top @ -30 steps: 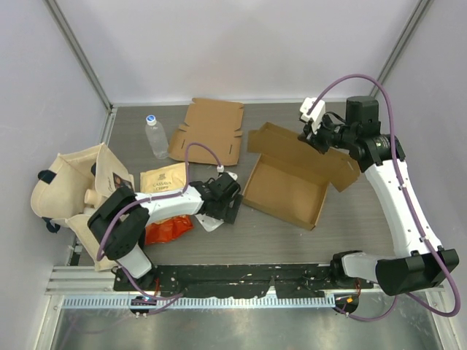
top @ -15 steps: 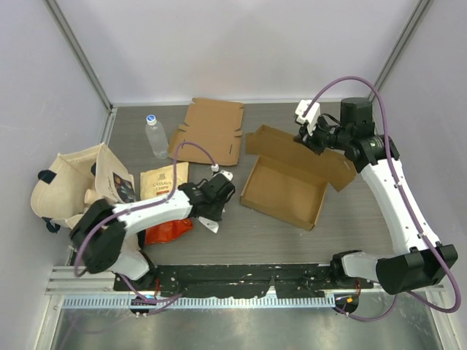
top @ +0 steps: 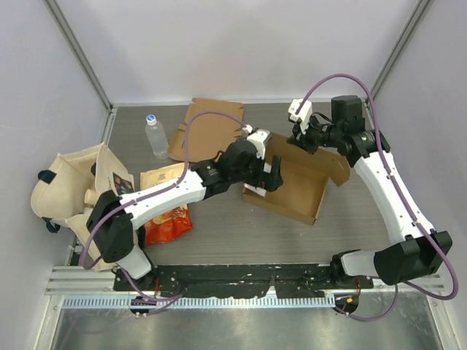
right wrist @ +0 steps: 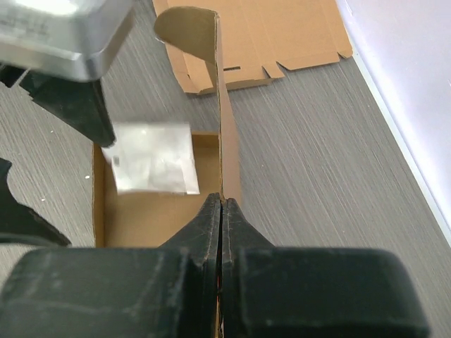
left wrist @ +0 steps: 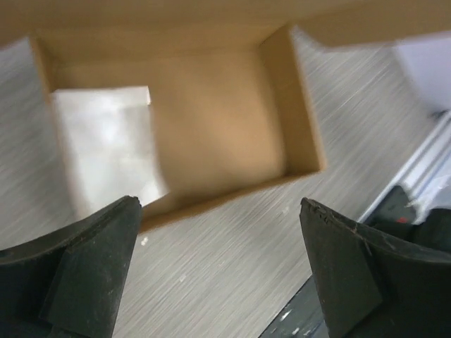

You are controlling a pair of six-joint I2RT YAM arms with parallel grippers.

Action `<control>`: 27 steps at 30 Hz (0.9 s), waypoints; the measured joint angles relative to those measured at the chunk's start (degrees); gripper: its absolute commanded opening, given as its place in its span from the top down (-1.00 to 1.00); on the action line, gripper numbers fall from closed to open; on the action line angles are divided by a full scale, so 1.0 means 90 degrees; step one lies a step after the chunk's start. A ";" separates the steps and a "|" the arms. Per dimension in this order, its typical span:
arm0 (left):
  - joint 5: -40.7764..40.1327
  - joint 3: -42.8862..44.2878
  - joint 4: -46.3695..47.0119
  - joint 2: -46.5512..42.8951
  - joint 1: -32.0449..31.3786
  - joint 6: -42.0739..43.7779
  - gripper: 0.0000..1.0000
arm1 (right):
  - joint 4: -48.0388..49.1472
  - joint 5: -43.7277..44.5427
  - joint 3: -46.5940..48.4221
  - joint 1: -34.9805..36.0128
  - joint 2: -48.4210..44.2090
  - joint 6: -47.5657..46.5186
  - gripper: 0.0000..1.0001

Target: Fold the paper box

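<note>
The brown paper box (top: 295,191) lies open at the table's middle, its lid (top: 325,164) raised at the far right side. My right gripper (top: 306,136) is shut on the lid's edge (right wrist: 220,127) and holds it upright. My left gripper (top: 270,175) hovers open and empty over the box's left part; its fingers (left wrist: 91,267) are spread wide. A white packet (left wrist: 106,148) lies inside the box (left wrist: 225,127), also showing in the right wrist view (right wrist: 151,158).
A second, flat cardboard blank (top: 210,131) lies behind the box, also in the right wrist view (right wrist: 268,35). A water bottle (top: 155,135), a tan pouch (top: 162,177), a red packet (top: 166,222) and a cloth bag (top: 69,186) are at the left.
My left arm swung from the table left of the box up over the box. The white packet that was by its fingers now lies inside the box. My right gripper moved slightly left with the lid.
</note>
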 measured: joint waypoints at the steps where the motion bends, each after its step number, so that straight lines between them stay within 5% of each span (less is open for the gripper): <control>1: -0.0066 -0.0151 0.0007 0.0012 0.0010 0.0068 -0.99 | -0.0022 -0.0010 0.0044 0.0000 0.0036 0.0007 0.98; 7: -0.0044 -0.1872 0.0160 -0.1579 0.0959 0.0525 -0.99 | -0.0041 -0.0058 0.0204 0.0002 0.0204 0.0010 0.98; 11: 0.0053 -0.2635 0.1637 -0.2314 0.2030 0.0578 -0.99 | -0.0061 -0.0129 0.0206 0.0002 0.0219 0.0015 0.98; 19: 0.0840 -0.2727 0.4150 -0.0619 0.2154 0.2368 -0.88 | -0.0109 -0.0321 0.0345 0.0002 0.0372 0.0063 0.98; 21: 0.1093 -0.2611 0.4269 -0.0199 0.2154 0.2839 -0.66 | -0.0112 -0.0362 0.0357 0.0002 0.0391 0.0063 0.97; 22: 0.1195 -0.2499 0.4279 -0.0015 0.2157 0.3041 -0.27 | -0.0114 -0.0381 0.0357 0.0002 0.0398 0.0063 0.98; 23: 0.1316 -0.2351 0.4279 0.0158 0.2161 0.3218 -0.11 | -0.0117 -0.0396 0.0357 0.0002 0.0403 0.0066 0.98; 27: 0.1625 -0.1790 0.4335 0.0578 0.2215 0.3648 0.16 | -0.0104 -0.0435 0.0362 0.0002 0.0415 0.0172 0.97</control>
